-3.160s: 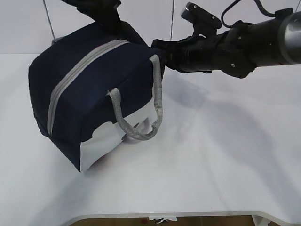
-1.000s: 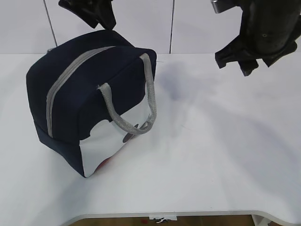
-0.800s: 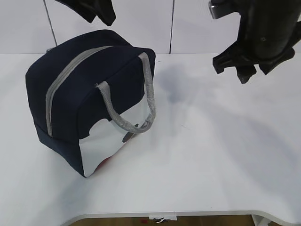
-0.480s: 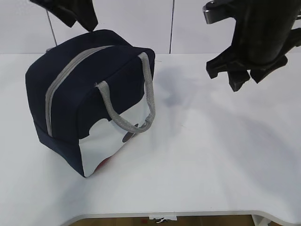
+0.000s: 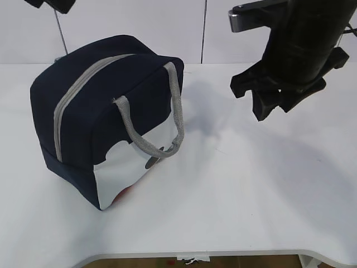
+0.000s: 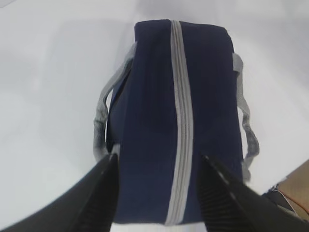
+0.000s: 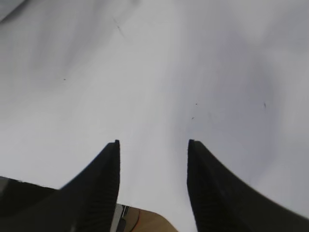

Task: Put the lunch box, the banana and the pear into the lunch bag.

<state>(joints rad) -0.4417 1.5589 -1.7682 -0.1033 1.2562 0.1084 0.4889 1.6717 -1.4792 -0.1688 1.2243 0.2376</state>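
Lunch bag [image 5: 106, 111] stands on the white table [image 5: 251, 195], left of centre in the exterior view. It is zipped shut: the grey zipper [image 5: 83, 89] runs unbroken across the navy top. The near strap handle [image 5: 153, 131] droops over the white side panel. No lunch box, banana or pear shows in any view; judged from this, they are already inside the closed bag, though the contents themselves cannot be seen.

Left gripper [image 6: 157, 193]: the left wrist view looks straight down on the bag's top, centre of frame, zipper running top to bottom. Jaws stand spread, one at lower left and one at lower right of that frame, nothing between them but air above the bag. Not touching the fabric. In the exterior view only a dark scrap of this arm shows at the upper left corner, well above the bag.

Right gripper [image 7: 152, 186]: jaws spread, empty, looking down on bare table. In the exterior view it hangs at the upper right [image 5: 270, 103], well apart from the bag, casting a soft shadow on the table below.

Reading: both tools hang clear and hold nothing, which suits a finished packing job, since a zipped bag needs no holding. The bag sits slightly tilted toward the camera, probably from soft sides over uneven contents. Task appears complete or all but.
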